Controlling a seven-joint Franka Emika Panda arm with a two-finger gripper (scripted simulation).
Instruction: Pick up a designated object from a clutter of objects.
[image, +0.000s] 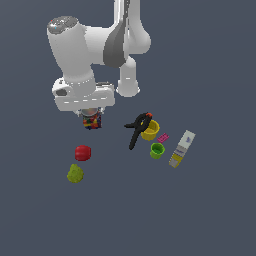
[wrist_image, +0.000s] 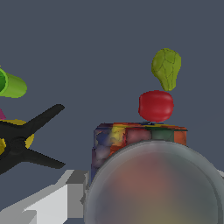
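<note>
Clamped around the multicoloured can (image: 92, 120), directly under the white arm's gripper (image: 91, 118), with the can's grey top filling the wrist view. Just beyond: red object (image: 83, 152), then yellow-green pear (image: 75, 173). Open grey floor toward the exterior view's left. Crowded at the exterior view's right: black clamp (image: 138, 128) against yellow cup (image: 150, 130), green cup (image: 157, 150), pink piece (image: 163, 137), white-yellow bottle (image: 181, 149).

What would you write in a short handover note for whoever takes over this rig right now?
Claw: down over the can; fingers closed on it, holding it.
Can: under the arm's hand, apart from the rest; whether it is lifted cannot be told.
Clutter: red object and pear nearby; black clamp, yellow cup, green cup, bottle off to the exterior view's right.
Left: raise the can clear.
</note>
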